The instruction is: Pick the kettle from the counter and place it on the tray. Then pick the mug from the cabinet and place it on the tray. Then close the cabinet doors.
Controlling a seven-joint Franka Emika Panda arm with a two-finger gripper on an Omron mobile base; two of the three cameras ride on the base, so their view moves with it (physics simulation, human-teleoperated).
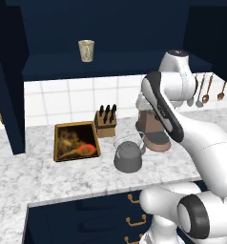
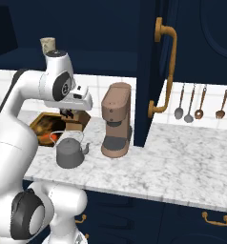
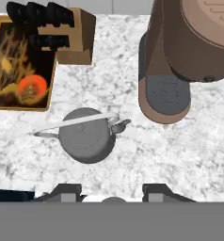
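White-grey veined marble counter [image 1: 20,171] under open navy wall cabinet [image 1: 110,28], squat dark-grey metal kettle [image 3: 87,135] near front edge, gripper [image 3: 112,192] spread, empty above it

The squat round dark-grey metal kettle [image 1: 128,157] stands on the white-grey veined marble counter [image 1: 77,178], near its front edge, with the shallow wooden-rimmed rectangular tray [image 1: 76,141] to its left and a little farther back, apart from it. The small wooden knife block [image 1: 105,123] sits just beside the tray's back right corner (against the tiled wall), and the tall brown coffee machine [image 2: 116,120] stands right of the kettle and behind it. The small cream-beige mug [image 1: 87,50] stands upright on the shelf of the large dark navy wall cabinet [image 1: 110,28], above the tray, while four long-handled utensils [image 2: 199,102] hang on the wall right of the coffee machine.
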